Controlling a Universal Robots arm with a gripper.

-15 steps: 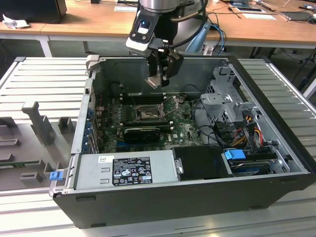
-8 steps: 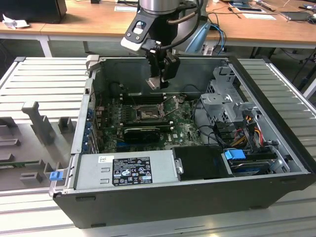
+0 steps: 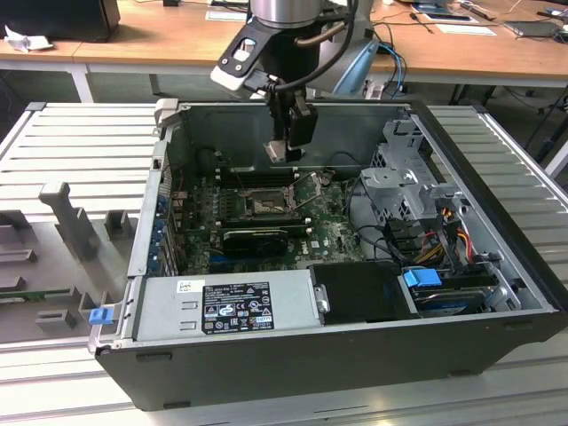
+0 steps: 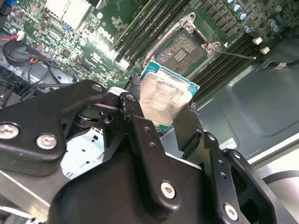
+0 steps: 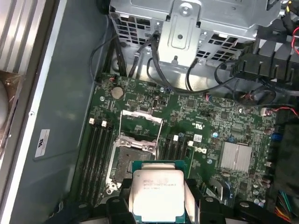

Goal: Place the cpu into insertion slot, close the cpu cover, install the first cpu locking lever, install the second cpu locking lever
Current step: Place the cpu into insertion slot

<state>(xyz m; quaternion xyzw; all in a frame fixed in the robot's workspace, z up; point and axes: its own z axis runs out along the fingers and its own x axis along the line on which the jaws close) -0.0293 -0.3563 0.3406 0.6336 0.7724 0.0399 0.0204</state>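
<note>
My gripper is shut on the cpu, a small square chip with a grey metal top and a green rim, one black finger on each side. In the exterior view the cpu hangs above the motherboard inside the open computer case. Below it lies the insertion slot, open and bare, also seen as a dark square. The cpu cover, a thin silver frame, stands raised at the slot's right side. A thin locking lever sticks out beside the slot.
A grey power supply fills the case's front. A metal drive cage with cables sits at the exterior view's right. A long black card lies just in front of the slot. Memory slots flank the slot.
</note>
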